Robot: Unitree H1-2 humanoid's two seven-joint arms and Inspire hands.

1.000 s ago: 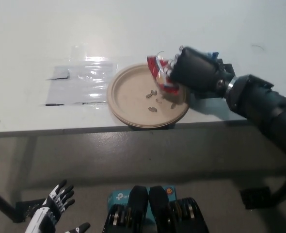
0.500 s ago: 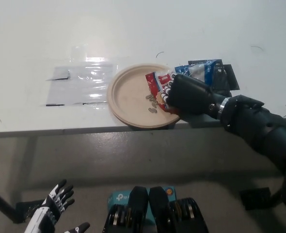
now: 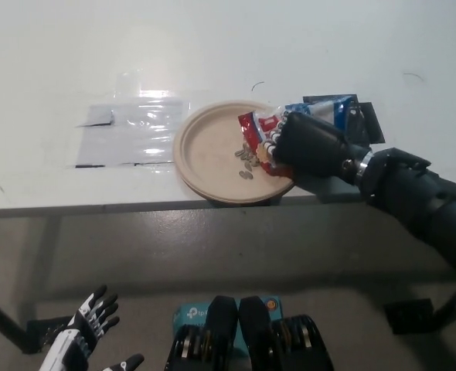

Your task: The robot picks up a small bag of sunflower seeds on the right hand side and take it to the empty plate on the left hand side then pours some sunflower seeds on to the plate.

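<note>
Near the front edge of the white table (image 3: 305,31), one round tan paper plate (image 3: 205,151) carries a small heap of sunflower seeds (image 3: 247,158), too small to count. One small red and white bag (image 3: 260,128) is over the plate's right rim, its long axis slanting toward the plate centre. One black right hand (image 3: 309,147) grips the bag. One white left hand (image 3: 85,328) rests below the table, fingers apart.

Seeds (image 3: 247,157) on plate (image 3: 205,147); bag (image 3: 260,133) at right.
</note>
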